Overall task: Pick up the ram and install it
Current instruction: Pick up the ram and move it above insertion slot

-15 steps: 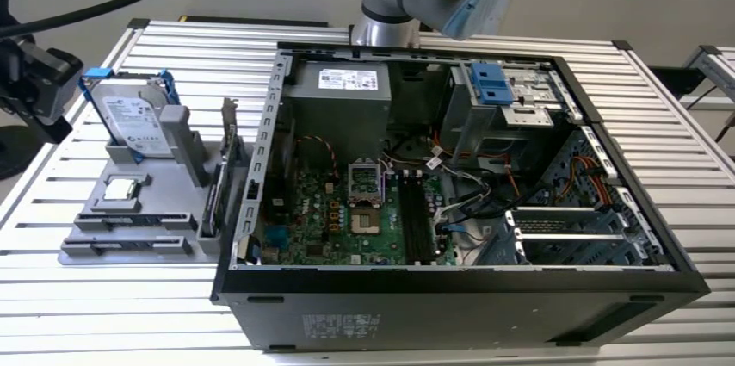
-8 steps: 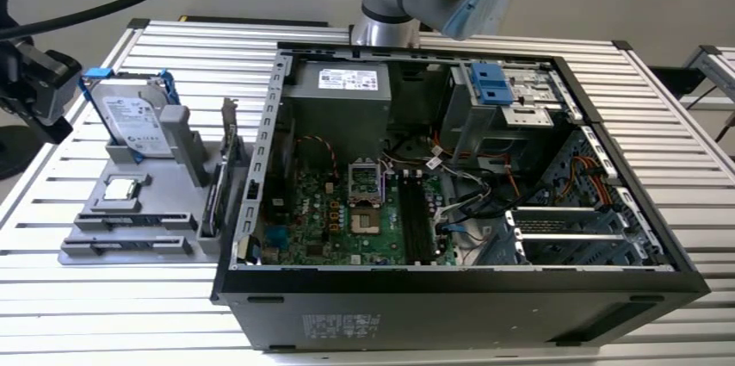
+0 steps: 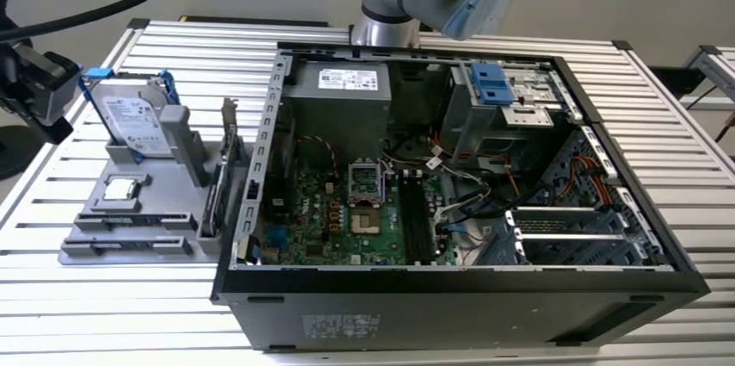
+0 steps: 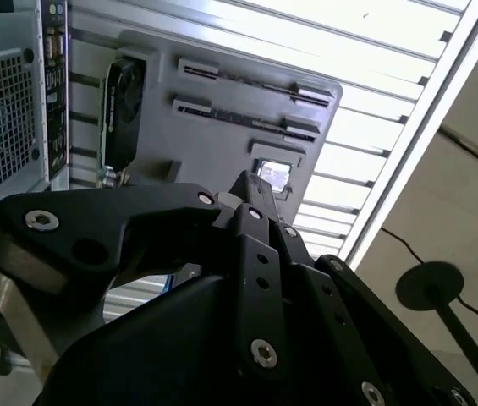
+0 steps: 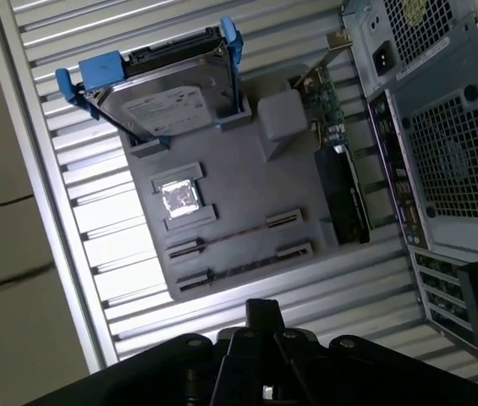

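Claw (image 5: pixel 262 311) pinched narrow, fingertips together, nothing in it; it hangs above the bench (image 5: pixel 78 220) just off the gray tray (image 5: pixel 247 178), touching nothing. Ram (image 5: pixel 232 237) stands on edge in the tray's slotted holders, just beside the CPU (image 5: pixel 179 197), with the hard drive (image 5: pixel 171 106) further along. In the exterior view the tray sits just beside the open case (image 3: pixel 460 297), on that view's left.

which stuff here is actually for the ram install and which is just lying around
For the job: ram in the grey holder, gripper, motherboard in the open case.
Lying about: hard drive, CPU chip, expansion card.
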You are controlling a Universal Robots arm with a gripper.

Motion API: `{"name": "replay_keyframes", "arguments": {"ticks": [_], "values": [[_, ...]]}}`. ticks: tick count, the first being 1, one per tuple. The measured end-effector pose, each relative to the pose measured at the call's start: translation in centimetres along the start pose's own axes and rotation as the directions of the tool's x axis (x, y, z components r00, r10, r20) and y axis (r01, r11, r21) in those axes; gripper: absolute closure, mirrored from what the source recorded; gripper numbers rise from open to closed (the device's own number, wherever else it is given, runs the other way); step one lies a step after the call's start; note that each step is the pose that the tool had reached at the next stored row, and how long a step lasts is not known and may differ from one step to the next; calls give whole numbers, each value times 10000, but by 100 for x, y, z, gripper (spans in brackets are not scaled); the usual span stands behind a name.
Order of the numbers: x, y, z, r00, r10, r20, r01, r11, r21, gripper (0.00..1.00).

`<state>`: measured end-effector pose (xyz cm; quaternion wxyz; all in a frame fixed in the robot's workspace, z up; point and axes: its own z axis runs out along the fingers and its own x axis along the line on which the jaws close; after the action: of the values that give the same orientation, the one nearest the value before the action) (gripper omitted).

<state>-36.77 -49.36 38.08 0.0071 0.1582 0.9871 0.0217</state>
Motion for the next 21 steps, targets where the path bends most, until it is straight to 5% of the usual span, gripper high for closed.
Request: {"name": "replay_keyframes", "arguments": {"ticks": [13, 21], "values": [[0, 0, 0, 9975, 701, 32, -701, 9975, 4, 100], [0, 0, 0, 9915, 1298, 59, -1298, 9915, 6, 100]]}}
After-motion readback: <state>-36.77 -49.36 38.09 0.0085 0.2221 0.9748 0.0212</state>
